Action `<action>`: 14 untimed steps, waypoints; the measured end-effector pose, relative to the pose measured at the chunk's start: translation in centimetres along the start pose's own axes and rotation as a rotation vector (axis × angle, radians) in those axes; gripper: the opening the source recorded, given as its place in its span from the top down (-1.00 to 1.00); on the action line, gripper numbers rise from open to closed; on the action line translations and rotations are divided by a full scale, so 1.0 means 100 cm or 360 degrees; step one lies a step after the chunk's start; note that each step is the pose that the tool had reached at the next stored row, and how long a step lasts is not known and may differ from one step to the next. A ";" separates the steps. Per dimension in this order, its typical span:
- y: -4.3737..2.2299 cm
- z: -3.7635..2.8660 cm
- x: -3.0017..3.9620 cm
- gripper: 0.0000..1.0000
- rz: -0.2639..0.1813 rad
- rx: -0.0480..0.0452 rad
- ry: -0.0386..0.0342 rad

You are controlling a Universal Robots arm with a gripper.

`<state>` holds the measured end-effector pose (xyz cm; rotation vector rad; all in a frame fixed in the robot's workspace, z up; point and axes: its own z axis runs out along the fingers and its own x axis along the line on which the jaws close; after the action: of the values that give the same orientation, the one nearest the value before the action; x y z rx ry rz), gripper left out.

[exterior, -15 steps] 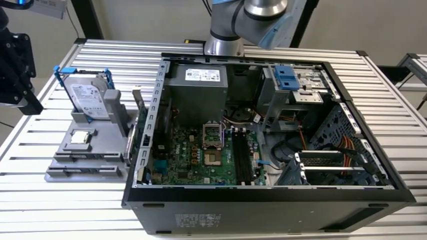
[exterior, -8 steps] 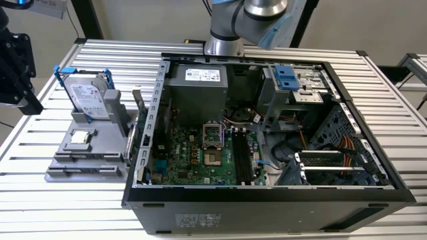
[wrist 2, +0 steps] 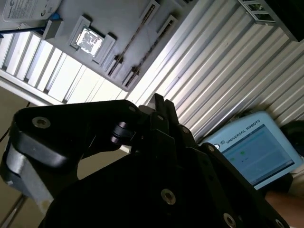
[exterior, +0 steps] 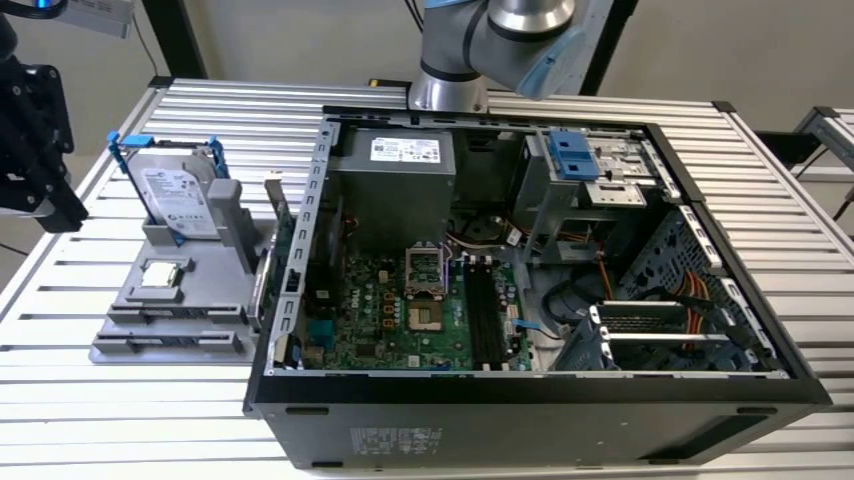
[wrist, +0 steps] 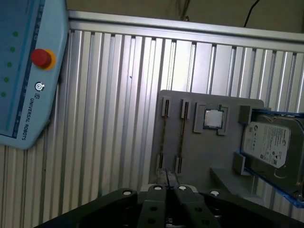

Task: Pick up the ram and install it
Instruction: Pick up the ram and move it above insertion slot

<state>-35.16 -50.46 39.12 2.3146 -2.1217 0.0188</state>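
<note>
Exterior view: the open computer case (exterior: 534, 420) lies on its side on the slatted bench (exterior: 80, 420), side panel off, so the inside is reachable from above. My arm's base (exterior: 447, 90) stands at the case's far edge. The long black motherboard slots (exterior: 483, 310) run near-to-far mid-board. The processor socket (exterior: 427, 270) is just beside them on the exterior view's left, and loose cables and a metal drive cage are near on the right. It is a tight lane with case walls all round. The grey tray (exterior: 200, 300) sits on the bench just beside the case's left wall. The hard drive (exterior: 174, 195) with blue rails stands upright at the tray's far end, and a processor chip (exterior: 163, 272) sits in a pocket mid-tray.

First wrist view: my jaws (wrist: 167, 176) show over the tray's edge, tips pressed together, nothing pinched. The ram (wrist: 163, 135) stands on edge in a tray groove between end brackets, with a like thin strip in the groove just beside it. Both are too slim to make out chips. My tips line up with the groove ends, but they hang well above the tray. Bare slats lie open between the tray and a teach pendant (wrist: 23, 71), well apart. The bench edge runs just beyond the tray. The second wrist view shows the same grooves, chip pocket and pendant, with open slats between them.
</note>
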 end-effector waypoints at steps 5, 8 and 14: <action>0.0000 0.0000 0.0000 -1.00 0.0000 0.0001 0.0000; 0.0000 0.0001 0.0000 -1.00 0.0000 0.0001 0.0000; 0.0000 -0.0001 -0.0001 -1.00 0.0002 0.0002 0.0000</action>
<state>-35.16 -50.44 39.13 2.3139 -2.1233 0.0201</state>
